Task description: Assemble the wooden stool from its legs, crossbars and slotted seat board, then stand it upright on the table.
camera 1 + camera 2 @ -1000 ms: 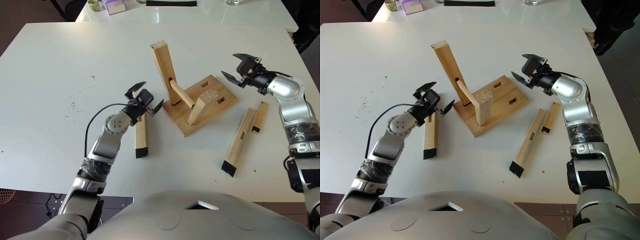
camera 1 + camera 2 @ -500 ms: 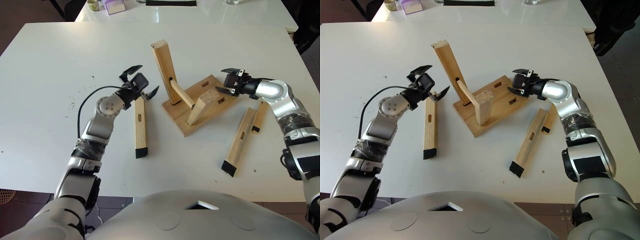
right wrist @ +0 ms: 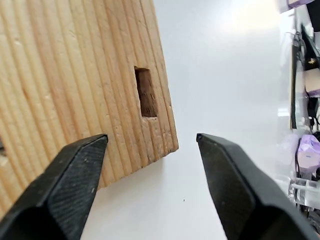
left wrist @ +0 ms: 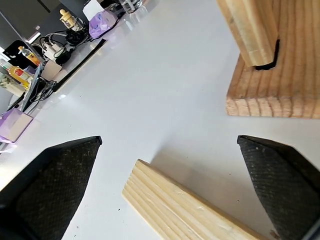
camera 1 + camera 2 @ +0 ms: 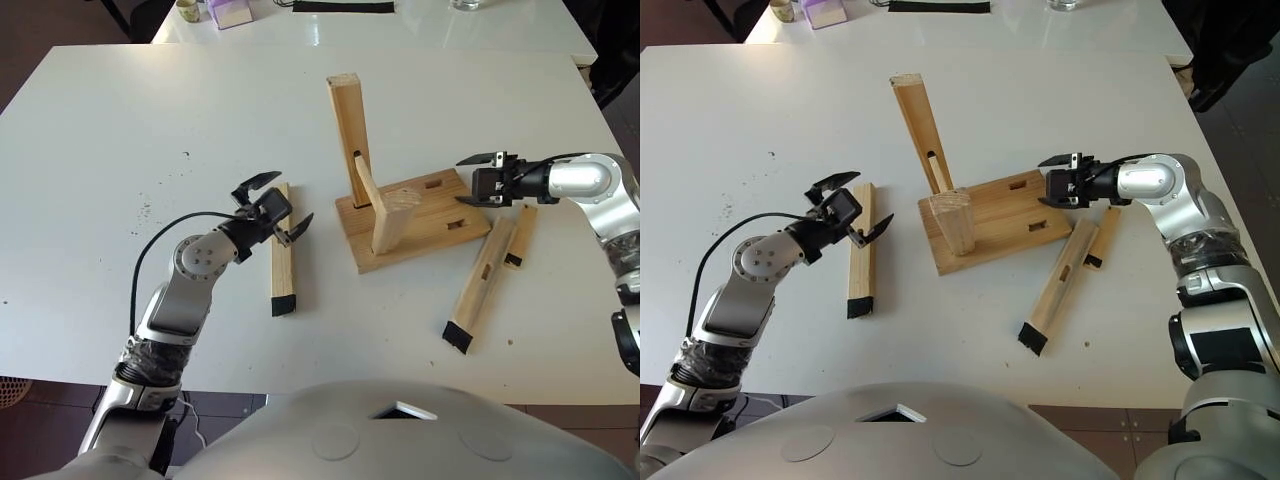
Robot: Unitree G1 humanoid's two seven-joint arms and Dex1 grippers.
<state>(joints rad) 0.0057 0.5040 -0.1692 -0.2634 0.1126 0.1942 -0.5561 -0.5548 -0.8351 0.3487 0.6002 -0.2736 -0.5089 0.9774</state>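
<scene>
The pale wooden slotted seat board [image 5: 420,228] lies flat near the middle of the white counter [image 5: 130,110], its grain plain to see and two rectangular slots open on its right half. Two square wooden legs are planted in its left half: a tall one [image 5: 348,130] at the far corner, leaning slightly, and a nearer one [image 5: 388,218] tilted toward it, with a short wooden crossbar [image 5: 364,183] running between them. The right tool [image 5: 466,180] sits at the board's right corner with its fingers spread apart and the corner between them (I can't say whether either finger touches the wood). The left tool [image 5: 283,200] hangs open over the far end of a loose black-capped wooden leg [image 5: 281,260] lying left of the board. To the board's right lie another black-tipped leg [image 5: 480,285] and, touching it, a shorter wooden piece [image 5: 520,235].
</scene>
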